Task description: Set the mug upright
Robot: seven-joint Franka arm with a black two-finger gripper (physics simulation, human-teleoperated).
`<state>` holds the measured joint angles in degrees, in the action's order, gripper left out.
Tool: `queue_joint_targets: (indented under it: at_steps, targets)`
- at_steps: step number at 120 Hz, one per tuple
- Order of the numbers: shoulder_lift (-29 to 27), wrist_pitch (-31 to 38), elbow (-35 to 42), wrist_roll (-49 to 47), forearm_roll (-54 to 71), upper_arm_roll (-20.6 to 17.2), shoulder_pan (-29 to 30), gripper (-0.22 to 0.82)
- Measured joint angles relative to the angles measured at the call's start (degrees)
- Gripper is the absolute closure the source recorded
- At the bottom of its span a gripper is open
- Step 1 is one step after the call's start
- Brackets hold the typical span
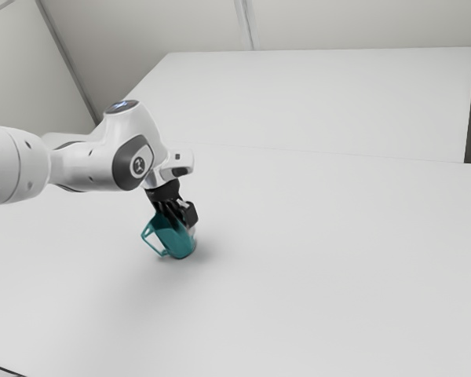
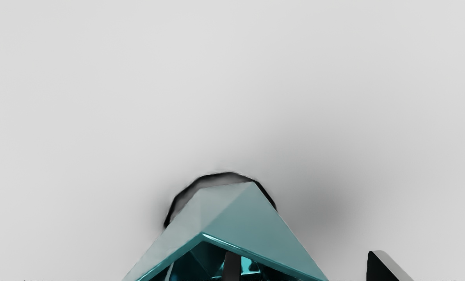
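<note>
One white Franka arm (image 1: 86, 163) reaches in from the exterior view's left, its forearm nearly level, then bends down steeply over the teal faceted mug (image 1: 175, 240). Its black two-finger gripper (image 1: 182, 221) points down at the mug's mouth, canted a little toward the exterior view's right. The fingers stand wide apart: one inside the mug, the other outside it (with a clear gap to the wall). The mug leans low over the white table (image 1: 337, 275), base downward, handle (image 1: 151, 244) toward the exterior view's left.
</note>
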<state>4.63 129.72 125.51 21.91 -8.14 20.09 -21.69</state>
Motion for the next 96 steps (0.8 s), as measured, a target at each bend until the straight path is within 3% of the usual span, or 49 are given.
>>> queue_joint_targets:
  at_steps: [23,56,96]
  targets:
    - [-2.0,-0.9,-0.5,-0.6,1.1,0.0,-0.3,0.12]
    - [-3.4,-4.1,-12.2,-1.7,8.0,0.2,-2.0,0.03]
    - [-3.4,-20.9,-29.5,-6.4,15.7,0.8,-2.8,0.01]
